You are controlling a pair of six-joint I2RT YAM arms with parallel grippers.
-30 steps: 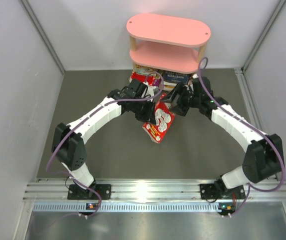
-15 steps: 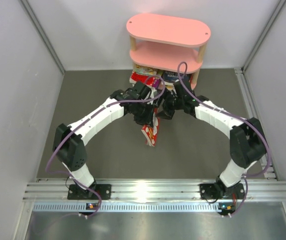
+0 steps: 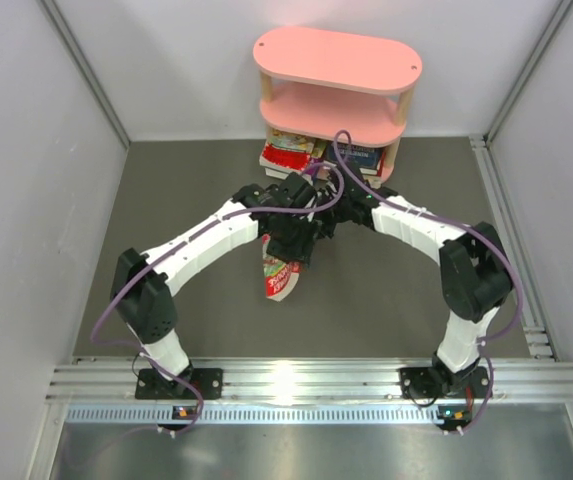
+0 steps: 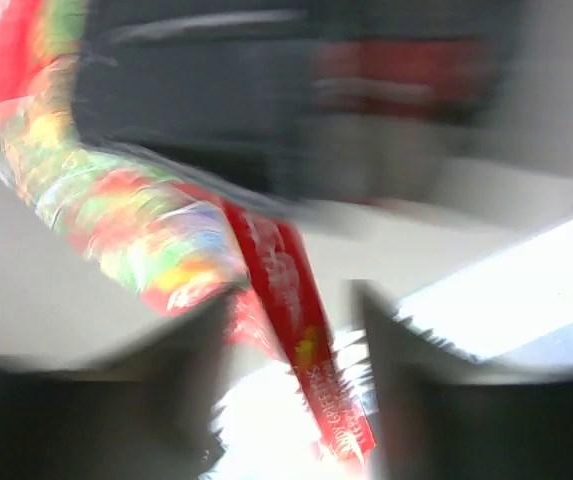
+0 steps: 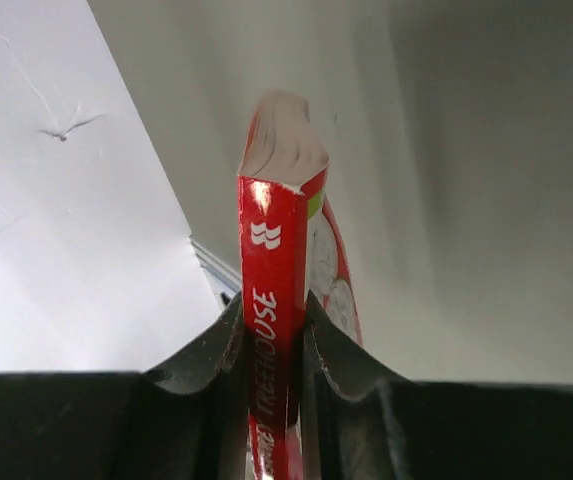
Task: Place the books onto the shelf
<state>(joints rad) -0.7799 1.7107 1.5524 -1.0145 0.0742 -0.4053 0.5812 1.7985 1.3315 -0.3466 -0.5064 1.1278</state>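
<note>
Handover looks to be the step in hand. The right gripper (image 5: 271, 320) pinches the red book (image 5: 271, 290) by its spine, in the air over the grey table (image 3: 396, 300), just in front of the pink shelf (image 3: 336, 60). The left gripper (image 4: 296, 295) seems to have its jaws parted either side of that spine, a gap showing. We would hold the right pinch firm, draw the left clear, then steer towards the bottom tier beside the books (image 3: 291, 150) there. Blur smears the left wrist view. From above, both grippers show close together, and the upper boards hide the free space.
</note>
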